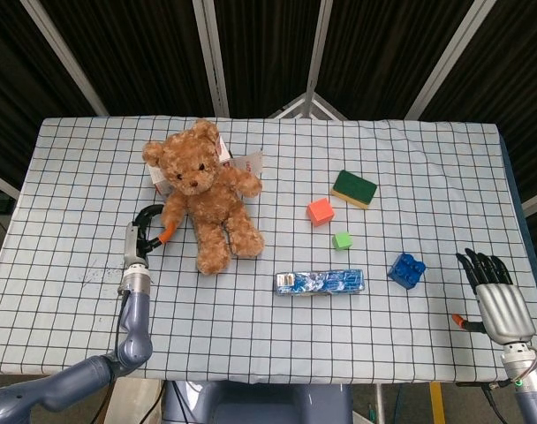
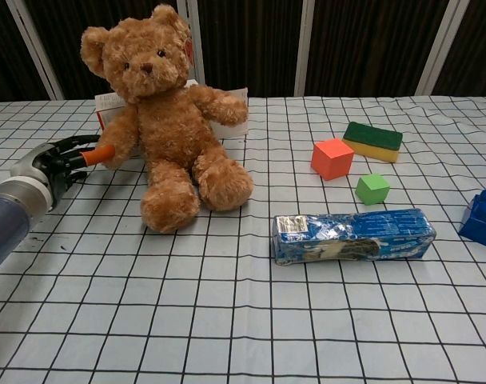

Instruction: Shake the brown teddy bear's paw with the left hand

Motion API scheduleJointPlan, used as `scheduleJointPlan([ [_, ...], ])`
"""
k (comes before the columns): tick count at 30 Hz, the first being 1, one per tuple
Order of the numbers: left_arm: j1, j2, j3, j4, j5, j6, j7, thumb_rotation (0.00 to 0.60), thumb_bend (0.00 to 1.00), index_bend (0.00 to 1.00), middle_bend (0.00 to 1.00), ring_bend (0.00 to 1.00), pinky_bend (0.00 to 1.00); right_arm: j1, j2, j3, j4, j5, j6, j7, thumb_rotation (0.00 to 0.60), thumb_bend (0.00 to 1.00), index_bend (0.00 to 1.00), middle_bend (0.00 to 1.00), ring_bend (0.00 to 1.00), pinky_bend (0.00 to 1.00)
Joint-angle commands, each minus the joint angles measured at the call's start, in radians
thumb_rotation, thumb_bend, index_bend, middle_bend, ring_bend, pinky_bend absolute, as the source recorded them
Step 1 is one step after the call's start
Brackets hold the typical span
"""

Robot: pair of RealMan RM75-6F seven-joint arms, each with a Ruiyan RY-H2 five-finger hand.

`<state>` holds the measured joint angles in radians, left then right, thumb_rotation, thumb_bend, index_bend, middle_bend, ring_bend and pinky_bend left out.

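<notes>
The brown teddy bear sits upright at the table's back left, its arms spread. Its paw on my left side hangs low beside its body. My left hand lies just left of that paw, dark fingers curved and apart, holding nothing. Its orange thumb tip touches the paw's underside. My right hand hovers off the table's front right corner, fingers straight and spread, empty; the chest view does not show it.
A white box stands behind the bear. To the right lie an orange cube, a small green cube, a green and yellow sponge, a blue brick and a blue foil packet.
</notes>
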<state>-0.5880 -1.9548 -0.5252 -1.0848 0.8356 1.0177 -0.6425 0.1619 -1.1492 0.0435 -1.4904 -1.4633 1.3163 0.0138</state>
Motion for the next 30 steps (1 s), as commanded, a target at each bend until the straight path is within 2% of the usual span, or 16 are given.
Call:
scheduleJointPlan([
  [1, -0.004, -0.010, -0.005, 0.010, -0.003, 0.000, 0.015, 0.600, 0.47, 0.33, 0.33, 0.00, 0.02, 0.001, 0.000, 0.001, 0.001, 0.002, -0.002, 0.001, 0.600, 0.10, 0.00, 0.00, 0.00, 0.00],
  [5, -0.010, -0.019, -0.014, 0.013, -0.012, -0.001, 0.039, 0.600, 0.49, 0.35, 0.36, 0.01, 0.04, 0.002, 0.000, 0.000, 0.001, 0.002, -0.004, 0.002, 0.600, 0.10, 0.00, 0.00, 0.00, 0.00],
  [12, -0.003, -0.020, -0.032, -0.006, -0.013, 0.012, 0.049, 0.600, 0.59, 0.41, 0.41, 0.03, 0.05, 0.003, 0.003, -0.004, -0.002, -0.005, -0.005, 0.009, 0.600, 0.10, 0.00, 0.00, 0.00, 0.00],
  [21, 0.004, -0.013, -0.048, -0.039, -0.006, 0.030, 0.067, 0.600, 0.62, 0.45, 0.45, 0.05, 0.06, 0.004, 0.007, -0.009, -0.006, -0.011, -0.007, 0.017, 0.600, 0.10, 0.00, 0.00, 0.00, 0.00],
  [30, 0.011, -0.008, -0.052, -0.096, 0.038, 0.092, 0.093, 0.600, 0.62, 0.45, 0.44, 0.05, 0.06, 0.006, 0.010, -0.012, -0.008, -0.010, -0.015, 0.020, 0.600, 0.10, 0.00, 0.00, 0.00, 0.00],
])
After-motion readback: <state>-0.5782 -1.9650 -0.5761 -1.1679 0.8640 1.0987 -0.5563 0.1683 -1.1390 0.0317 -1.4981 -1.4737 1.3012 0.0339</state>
